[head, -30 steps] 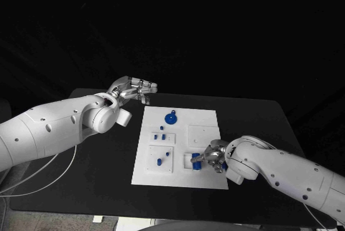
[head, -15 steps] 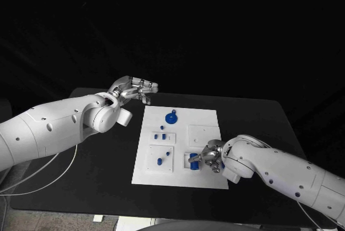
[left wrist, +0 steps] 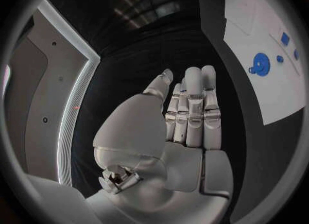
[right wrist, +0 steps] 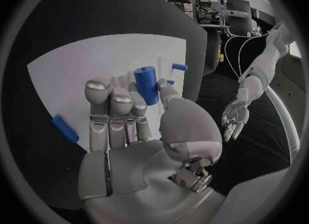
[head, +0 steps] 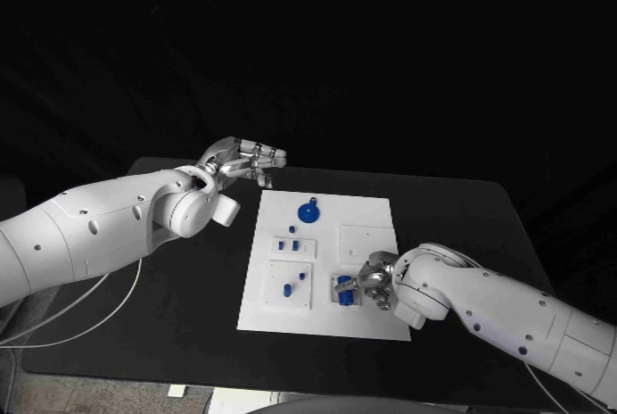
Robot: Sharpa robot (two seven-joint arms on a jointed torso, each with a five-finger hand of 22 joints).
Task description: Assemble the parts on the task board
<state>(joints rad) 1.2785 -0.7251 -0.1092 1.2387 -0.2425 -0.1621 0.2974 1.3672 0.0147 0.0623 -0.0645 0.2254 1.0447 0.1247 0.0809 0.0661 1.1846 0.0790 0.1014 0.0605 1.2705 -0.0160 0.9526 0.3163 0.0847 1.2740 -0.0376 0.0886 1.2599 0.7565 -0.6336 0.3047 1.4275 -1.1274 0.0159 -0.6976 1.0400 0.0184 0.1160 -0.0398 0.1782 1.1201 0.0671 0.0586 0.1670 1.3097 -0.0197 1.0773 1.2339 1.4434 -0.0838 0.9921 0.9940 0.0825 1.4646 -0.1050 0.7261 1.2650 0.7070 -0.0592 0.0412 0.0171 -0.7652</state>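
1. The white board [head: 324, 262] is seen in the middle of the black desk [head: 463, 218], and small blue parts are seen on it.
2. A round blue part [head: 308, 211] is seen at the far end of the board. Two small blue pegs [head: 291, 245] are seen in a little square in the middle, and two more blue pegs are seen in the near left square.
3. The right hand [head: 373, 285] is seen low over the near right corner of the board. A blue tube [right wrist: 147, 85] is pinched between the thumb and the fingers [right wrist: 122, 112], and it is held on its side.
4. A second blue piece [right wrist: 65, 128] is seen lying on the board beside that hand, not held.
5. The left hand [head: 241, 158] is held up off the desk, past the far left corner of the board. Its fingers [left wrist: 193, 105] are stretched out close together, and nothing is held in them.
6. The step in hand is judged to be the fitting of the blue tube into its place at the near right of the board.
7. To do it well, the tube should be kept level and lined up over its spot first. Then it should be pushed down slowly and softly.
8. The tube should be let go only when it sits flat, and the blue piece beside it should not be bumped.
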